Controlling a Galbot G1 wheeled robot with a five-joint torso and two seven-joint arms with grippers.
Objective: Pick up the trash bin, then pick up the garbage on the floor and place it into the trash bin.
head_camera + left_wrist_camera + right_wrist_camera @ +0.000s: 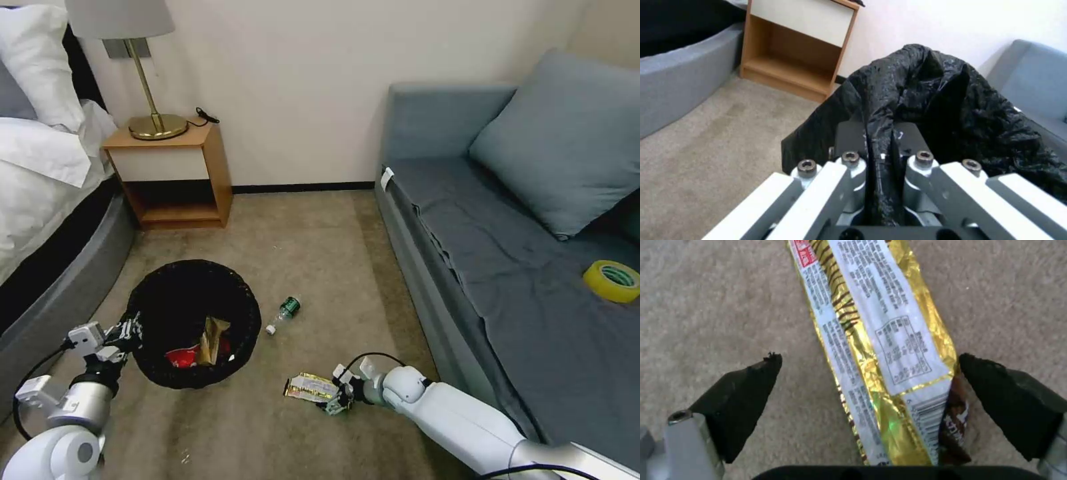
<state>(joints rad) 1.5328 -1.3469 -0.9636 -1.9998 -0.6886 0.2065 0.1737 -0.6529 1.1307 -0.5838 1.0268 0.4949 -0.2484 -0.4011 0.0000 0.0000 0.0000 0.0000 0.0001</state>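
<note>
1. Spread wide, the black fingertips (744,396) of the right gripper (338,395) stand on either side of the snack wrapper (880,350), one on each long edge, with carpet (706,306) showing in the gap on one side and the other pad almost touching the torn brown end.
2. From the head view, that yellow-silver wrapper (310,387) lies flat on the carpet, with the right gripper low over its end nearest the grey sofa (507,267).
3. Clamped together on the crinkled black bag (925,100), the left gripper (127,331) pinches the rim of the trash bin (193,323) on its side nearest the bed (47,200).
4. Inside the bin rest a red-and-white carton (183,358) and a piece of brown paper (213,339), leaning against each other on the liner.
5. On the floor just beside the bin, toward the sofa, lies the small clear bottle (283,314) with its green label, on its side, white cap pointing toward the robot.
6. Against the back wall stands a wooden nightstand (173,173) carrying a brass lamp (143,80), well apart from the bin.
7. On the sofa seat, near a grey cushion (560,140), sits a yellow tape roll (612,281), far from both grippers.
</note>
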